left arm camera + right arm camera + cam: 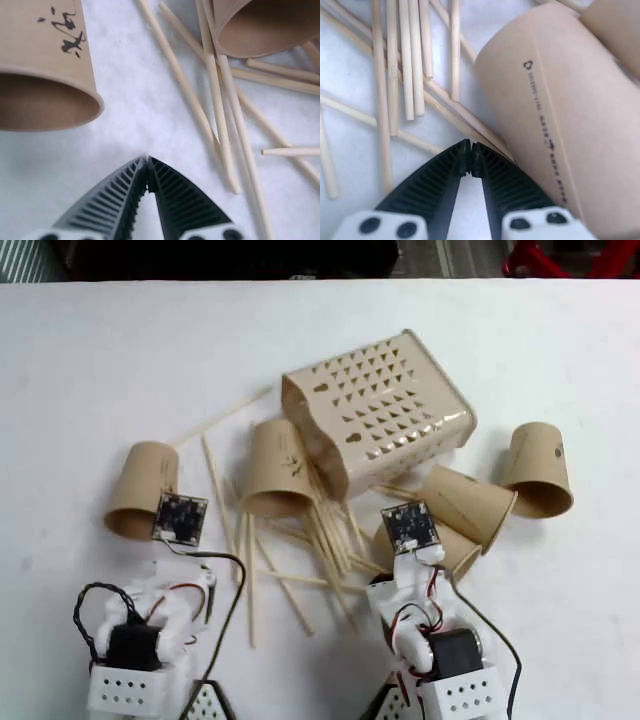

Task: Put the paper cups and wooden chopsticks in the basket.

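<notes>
Left gripper (148, 167) and right gripper (470, 152): both clenched, nothing held, low over the white table (100, 360).
Left beside a paper cup (40, 65) lying on its side. Right just beside a second cup (555, 100) and scattered chopsticks (320, 540). The basket (385, 405) lies overturned beyond them.

Left arm (135, 650): white printed shell, perforated base block, black servo, looped black cable, red wires, square black left camera board (180, 517).
Right arm (450, 655): matching white shell, black servo, red wires, black cable, right camera board (410, 528).
Left gripper (147, 162), right gripper (470, 150): black ribbed triangular fingers, white mounts, dark screw holes.
</notes>
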Motion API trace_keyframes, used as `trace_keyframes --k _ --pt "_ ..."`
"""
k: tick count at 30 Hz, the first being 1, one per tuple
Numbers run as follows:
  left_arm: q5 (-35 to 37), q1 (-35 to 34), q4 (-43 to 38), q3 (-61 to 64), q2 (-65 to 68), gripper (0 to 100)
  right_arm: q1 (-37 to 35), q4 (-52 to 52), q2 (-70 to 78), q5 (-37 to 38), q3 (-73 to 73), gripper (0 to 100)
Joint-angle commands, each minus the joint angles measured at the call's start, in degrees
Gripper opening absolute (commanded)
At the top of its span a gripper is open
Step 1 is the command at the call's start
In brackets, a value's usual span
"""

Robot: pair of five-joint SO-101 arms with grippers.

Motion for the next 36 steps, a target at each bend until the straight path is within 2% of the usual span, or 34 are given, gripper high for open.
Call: trace_keyframes --k 1,13,18,29,33,36 --pt "-0.4 0.2 0.4 -0.4 -0.5 3 0.6 0.4 -0.6 0.1 0.5 1.9" --pt "-0.4 0.2 0.4 -0.4 -0.5 3 0.6 0.4 -0.6 0.1 0.5 1.9" --pt "-0.3 4.0 0.4 -0.4 -0.5 2 0.2 0.4 -0.6 0.0 0.5 1.9" --pt "-0.4 4.4 0.3 -0.9 -0.6 3 0.7 0.4 -0.6 0.1 0.4 2.0" --pt "-0.4 4.4 0.3 -1.6 -0.6 3 0.8 1.5 -0.6 0.1 -3.8 2.1" --pt "-0.4 4.1 0.3 -1.4 -0.6 3 4.3 1.8 -0.6 0.2 -8.7 2.1"
